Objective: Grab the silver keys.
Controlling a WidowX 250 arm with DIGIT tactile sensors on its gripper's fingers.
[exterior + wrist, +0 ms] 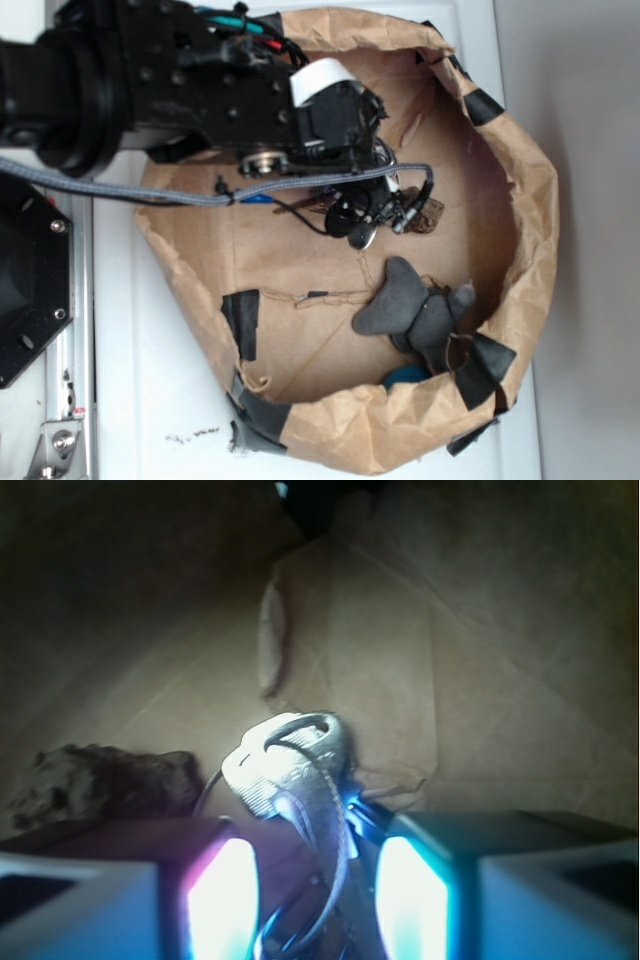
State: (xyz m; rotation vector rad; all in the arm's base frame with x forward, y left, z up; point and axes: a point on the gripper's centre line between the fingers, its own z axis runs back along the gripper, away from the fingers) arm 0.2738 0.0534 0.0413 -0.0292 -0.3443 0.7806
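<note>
In the wrist view the gripper fills the bottom of the frame, its two pale, glowing finger pads standing apart with the silver keys, a bunch of small metal keys on thin wire rings, lying between them. The keys' heads stick out just above the pads at the centre of the frame, and the wire rings run down into the gap. Whether the pads actually press on the metal cannot be told; the jaws look partly closed around the bunch.

Left of the keys, at the middle left of that view, sits a brown lumpy rock, near the bunch, with contact unclear.

In the exterior view the black gripper hangs at the upper centre, inside a crumpled brown paper bag patched with black tape, which lies open on a white surface. The keys show only as a glint at its tip, with the rock just to the right. Below, at the lower centre, lies a grey plush toy, well apart from the gripper.
</note>
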